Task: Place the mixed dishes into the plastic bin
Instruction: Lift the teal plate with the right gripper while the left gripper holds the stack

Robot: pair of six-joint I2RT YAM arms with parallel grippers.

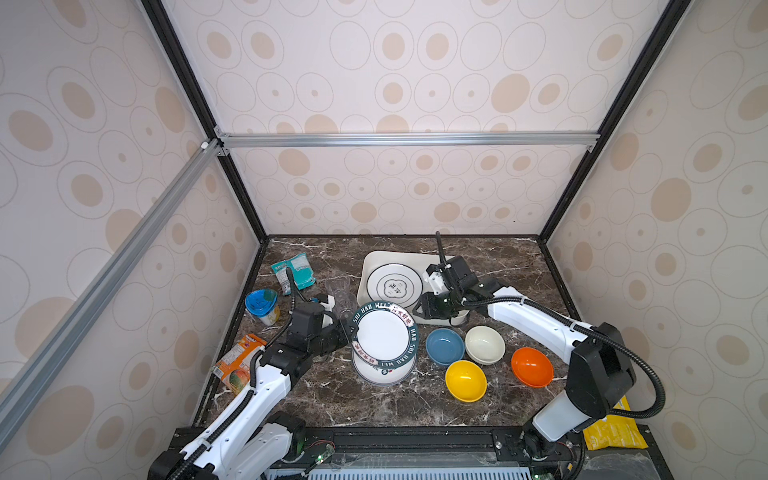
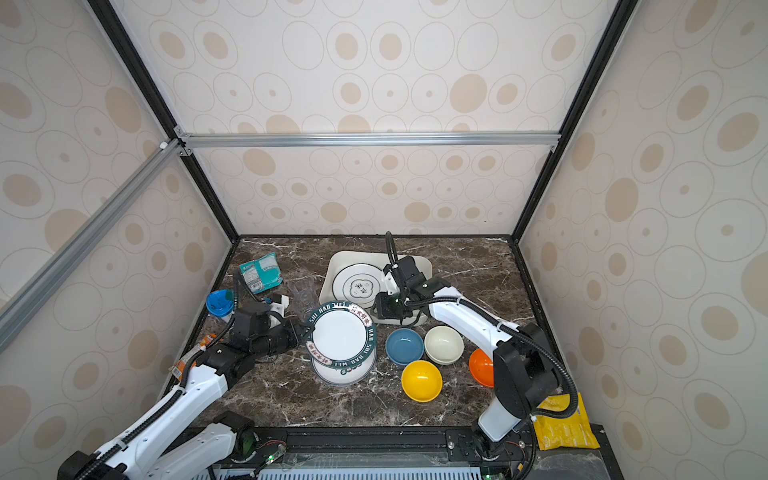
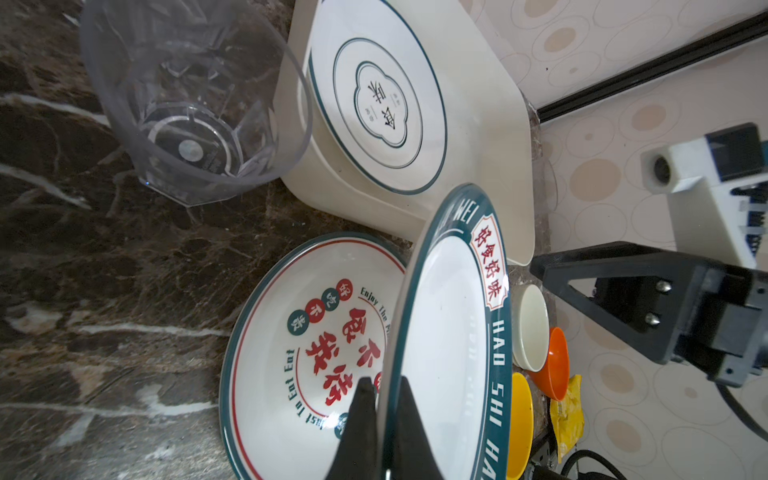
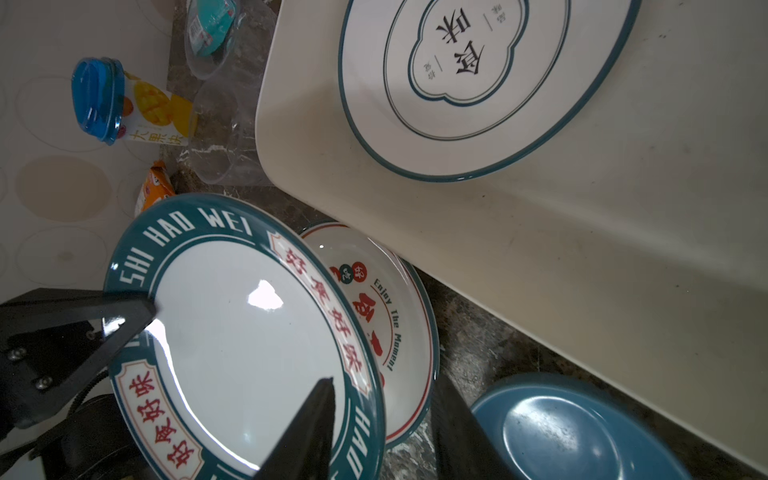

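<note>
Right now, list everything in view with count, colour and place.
plastic bin: one, white, back centre.
plates: three, white, dark-rimmed; one in the bin, one tilted in the left jaws, one flat beneath.
bowls: four; blue, cream, yellow, orange; right of the plates.
clear cups: apparently two, left of the bin.
snack packets: three; teal back left, orange left edge, yellow beyond front right corner.
blue-lidded cup: one, left edge.
left arm: white; jaws shut on tilted plate's rim.
right arm: white; jaws open astride that plate's rim.
</note>
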